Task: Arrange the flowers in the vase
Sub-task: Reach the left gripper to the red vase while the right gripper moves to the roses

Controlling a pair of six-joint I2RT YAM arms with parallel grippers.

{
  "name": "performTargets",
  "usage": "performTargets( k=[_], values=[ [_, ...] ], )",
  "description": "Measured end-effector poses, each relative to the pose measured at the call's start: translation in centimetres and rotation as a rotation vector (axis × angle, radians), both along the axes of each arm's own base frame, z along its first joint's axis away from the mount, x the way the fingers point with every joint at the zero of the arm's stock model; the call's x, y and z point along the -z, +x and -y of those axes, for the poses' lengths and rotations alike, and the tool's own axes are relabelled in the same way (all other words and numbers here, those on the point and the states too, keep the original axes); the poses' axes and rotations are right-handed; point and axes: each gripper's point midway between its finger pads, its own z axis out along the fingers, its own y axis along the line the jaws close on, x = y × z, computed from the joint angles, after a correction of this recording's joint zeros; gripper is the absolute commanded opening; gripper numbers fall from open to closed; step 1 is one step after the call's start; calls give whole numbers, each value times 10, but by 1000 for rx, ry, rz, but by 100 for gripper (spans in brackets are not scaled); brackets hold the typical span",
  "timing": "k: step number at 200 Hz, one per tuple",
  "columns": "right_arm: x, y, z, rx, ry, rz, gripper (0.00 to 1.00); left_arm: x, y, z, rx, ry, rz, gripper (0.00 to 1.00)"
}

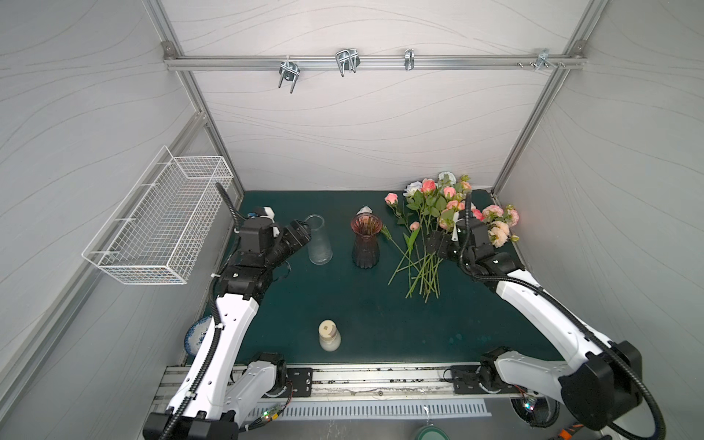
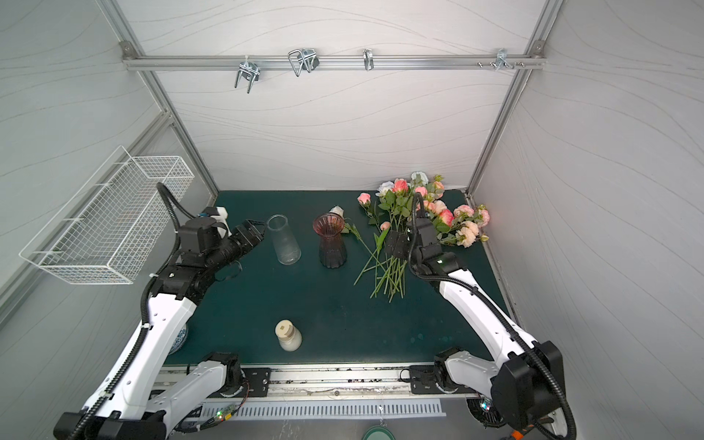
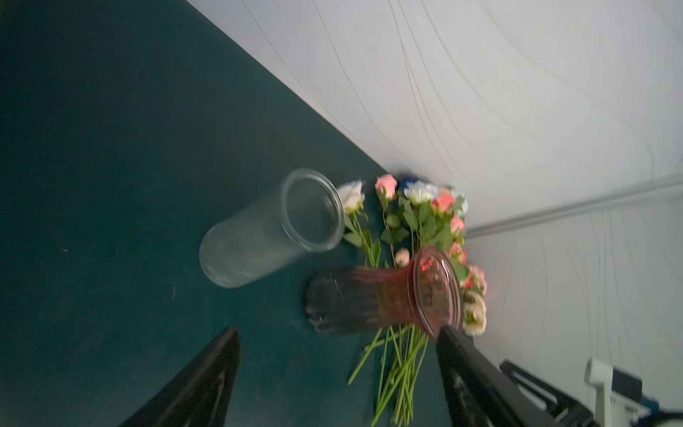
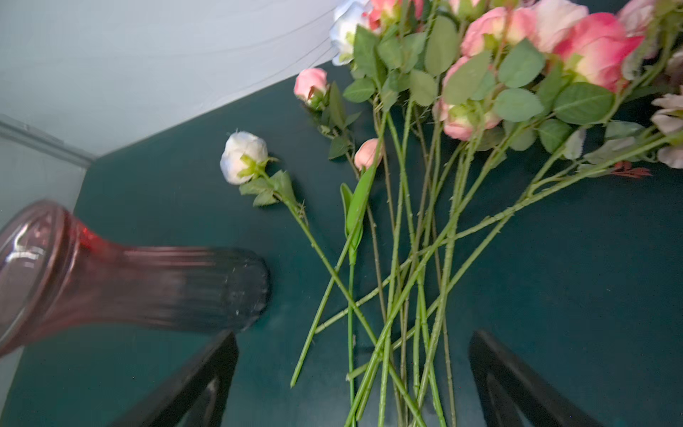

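- Green-stemmed, leafy flowers (image 1: 423,213) in pink, coral, cream and white lie crossed in one heap by the far right corner of the dark green mat (image 1: 381,324).
- The right gripper (image 4: 354,369) hangs over the stems, fingers spread wide and empty. Closing here would likely catch several stems at once, and thorns and leaves could drag the neighbouring ones along.
- The ribbed red glass vase (image 1: 365,244) stands upright mid-mat toward the far edge, near the stems. A swinging stem could tip it.
- The tall clear glass vase (image 1: 318,240) stands to its left. The left gripper (image 1: 301,228) is just beside its rim, fingers apart and holding nothing, so a nudge could topple it.
- I cannot tell which vase is meant.
- A cream lidded bottle (image 1: 329,337) near the front edge and a white wire basket (image 1: 160,224) on the left wall obstruct nothing.
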Motion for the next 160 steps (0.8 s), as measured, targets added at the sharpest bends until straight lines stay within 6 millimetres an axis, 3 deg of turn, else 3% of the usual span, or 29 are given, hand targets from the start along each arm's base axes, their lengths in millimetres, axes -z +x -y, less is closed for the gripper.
performTargets(
  k=[41,79,106,160],
  values=[
    [-4,-7,-31,-107,-59,12,99,-5,-7,68,230,64,-21,70],
    [2,-9,-29,-102,-89,-2,99,10,6,113,331,145,-69,69],
    [1,-11,-26,-95,-98,-4,99,30,26,128,328,204,-134,70],
    [-18,-23,-19,-92,-77,45,99,50,58,131,264,285,-193,63]
  ],
)
